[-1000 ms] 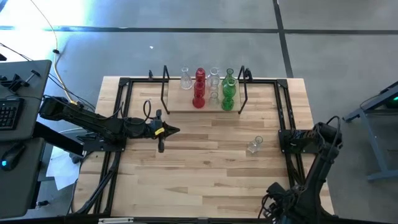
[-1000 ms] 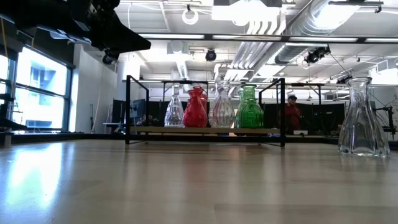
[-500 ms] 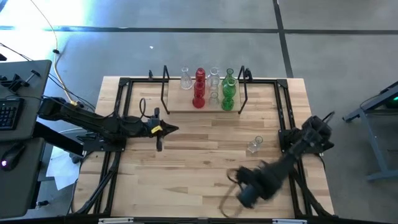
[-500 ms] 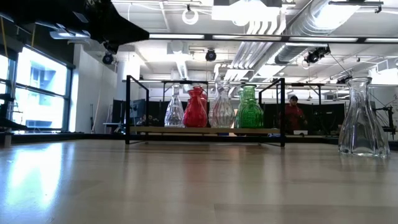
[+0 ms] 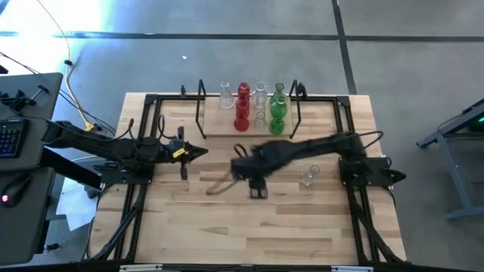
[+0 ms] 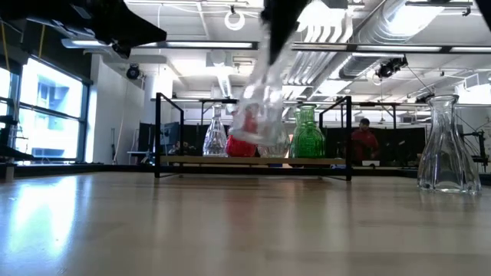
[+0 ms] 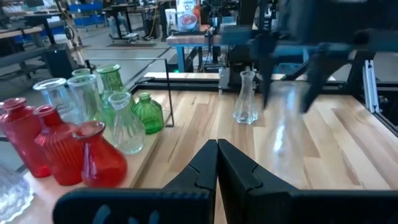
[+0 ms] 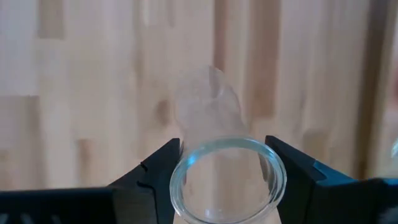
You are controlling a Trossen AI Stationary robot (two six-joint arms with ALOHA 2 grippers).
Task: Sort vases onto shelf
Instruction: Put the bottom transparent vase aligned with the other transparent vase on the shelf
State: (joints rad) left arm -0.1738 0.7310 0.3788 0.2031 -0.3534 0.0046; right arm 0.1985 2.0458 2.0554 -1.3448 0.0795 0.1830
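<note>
On the shelf [image 5: 249, 130] stand three red, three green and four clear vases. An eleventh vase [image 5: 308, 176], clear, stands alone on the tabletop [image 5: 227, 227]. The right gripper [image 8: 221, 163] jaws clasp another clear vase [image 8: 217, 168]. The left gripper [image 7: 216, 163] jaws are closed, empty.

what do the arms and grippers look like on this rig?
Both arms are dark, near-black, jointed links. The left gripper has a yellow marking just behind it and a black cable looping off the arm. The right gripper has matte black angular fingers, and a thin dark cable trails from its arm.
</note>
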